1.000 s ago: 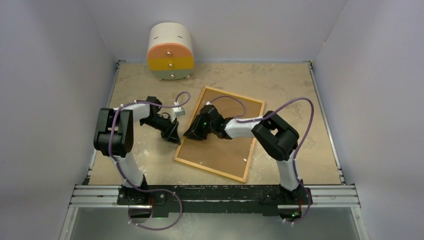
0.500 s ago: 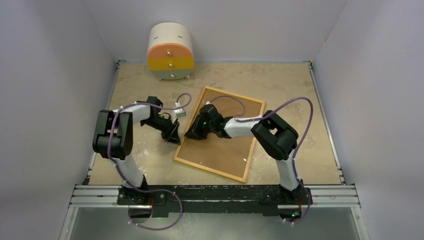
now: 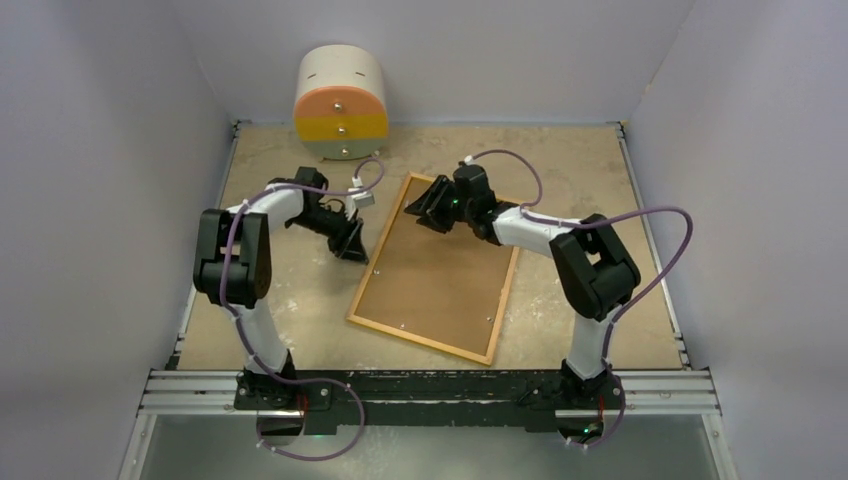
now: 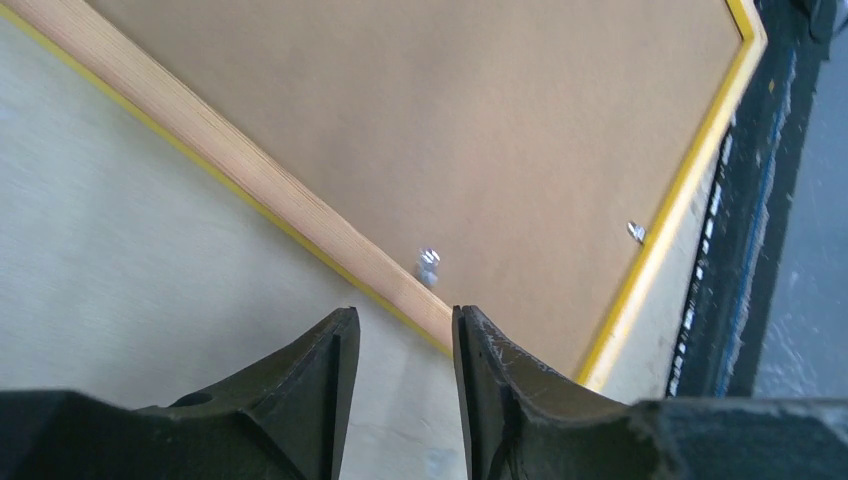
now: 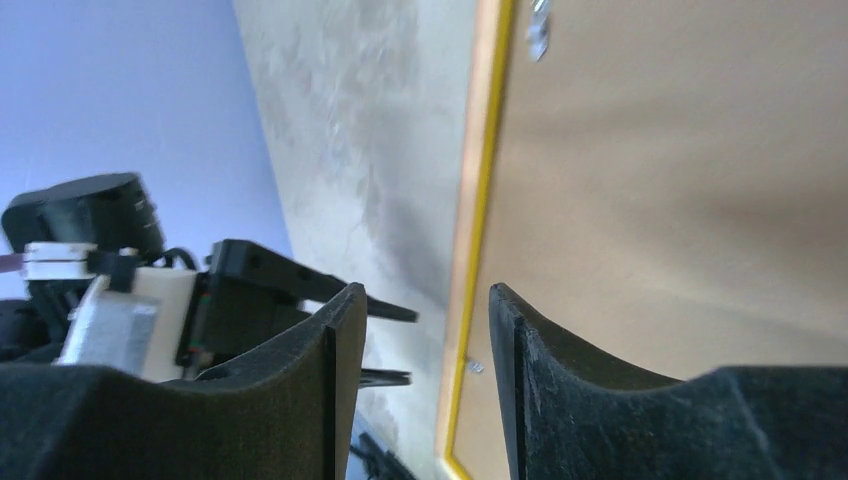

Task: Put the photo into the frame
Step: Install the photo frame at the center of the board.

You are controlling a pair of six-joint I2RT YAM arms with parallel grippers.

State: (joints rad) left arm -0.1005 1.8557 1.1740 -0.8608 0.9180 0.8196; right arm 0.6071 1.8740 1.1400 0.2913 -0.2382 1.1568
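**Top view, read left to right.** My left arm (image 3: 232,262) reaches from its base towards the middle of the table (image 3: 280,300). Behind it, against the far wall, stands a small round drawer unit (image 3: 340,100) with orange, yellow and grey-green fronts.

My left gripper (image 3: 350,243) hangs over bare table just beside the left long edge of the frame (image 3: 420,340). In the left wrist view its two fingers (image 4: 325,385) stand parted with nothing between them, released. Past their tips runs the frame's wood-coloured rim (image 4: 260,180) with a thin yellow line along its outer side. A small metal clip (image 4: 428,262) sits at the inner edge of that rim. I cannot tell whether the fingertips touch the rim.

The frame lies flat in the middle of the table, back side up and turned at a slant. A brown backing board (image 3: 440,270) fills its opening. The photo shows in no view, so I cannot tell where it lies.

My right gripper (image 3: 428,207) is over the frame's far left corner, pointing towards my left one. In the right wrist view its fingers (image 5: 335,380) are likewise apart and empty. The yellow-edged rim (image 5: 480,180) runs between them, with the board to its right. Its height above the frame is unclear.
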